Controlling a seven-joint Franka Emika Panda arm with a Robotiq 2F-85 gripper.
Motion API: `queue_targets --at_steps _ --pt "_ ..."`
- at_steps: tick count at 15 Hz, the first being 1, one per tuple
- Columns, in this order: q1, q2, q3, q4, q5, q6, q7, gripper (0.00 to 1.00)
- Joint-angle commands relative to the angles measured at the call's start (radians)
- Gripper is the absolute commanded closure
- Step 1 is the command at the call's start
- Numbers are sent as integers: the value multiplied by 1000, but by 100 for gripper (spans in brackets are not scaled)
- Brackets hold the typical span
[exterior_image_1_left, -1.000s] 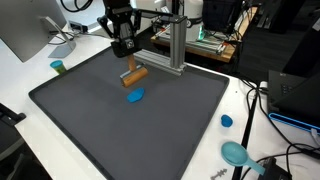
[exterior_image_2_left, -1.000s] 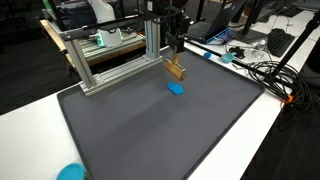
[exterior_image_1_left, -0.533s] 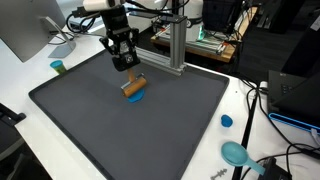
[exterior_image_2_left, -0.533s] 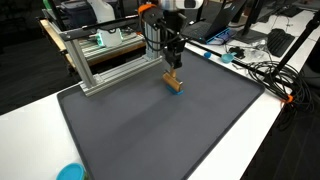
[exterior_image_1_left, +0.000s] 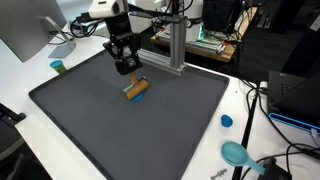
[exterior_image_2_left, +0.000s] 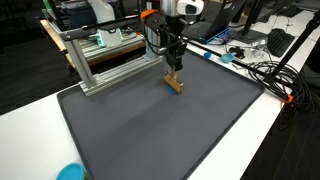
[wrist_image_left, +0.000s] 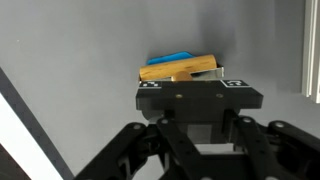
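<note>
My gripper (exterior_image_1_left: 132, 78) is low over the back part of a dark grey mat (exterior_image_1_left: 100, 130) and is shut on a wooden roller (exterior_image_1_left: 137, 90). The roller rests on top of a flat piece of blue dough, which it almost hides in both exterior views. In the wrist view the wooden roller (wrist_image_left: 180, 68) lies tilted just beyond the gripper body, with the blue dough (wrist_image_left: 172, 57) showing behind its upper edge. The fingertips are hidden by the gripper body there. In an exterior view the gripper (exterior_image_2_left: 174, 72) stands upright over the wooden roller (exterior_image_2_left: 175, 84).
An aluminium frame (exterior_image_1_left: 170, 45) stands at the mat's back edge, close behind the gripper, and also shows in an exterior view (exterior_image_2_left: 110, 60). Around the mat are a small teal cup (exterior_image_1_left: 58, 67), a blue cap (exterior_image_1_left: 227, 121), a teal scoop (exterior_image_1_left: 236, 153) and cables (exterior_image_2_left: 262, 70).
The gripper has come down with the wooden roller. The roller was above the blue dough a second ago and now sits on it, covering it.
</note>
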Motion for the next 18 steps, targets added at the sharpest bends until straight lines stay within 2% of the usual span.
queue_targets --at_steps 1,5,9,13,18 --pt "1 62 -5 55 -29 -65 38 78" --pt "-5 101 8 89 -5 -78 16 78" --pt "-6 110 20 75 8 -64 -6 78" --pt "-30 95 43 28 81 -15 -92 78" --pt "-58 96 57 22 180 -43 -194 78"
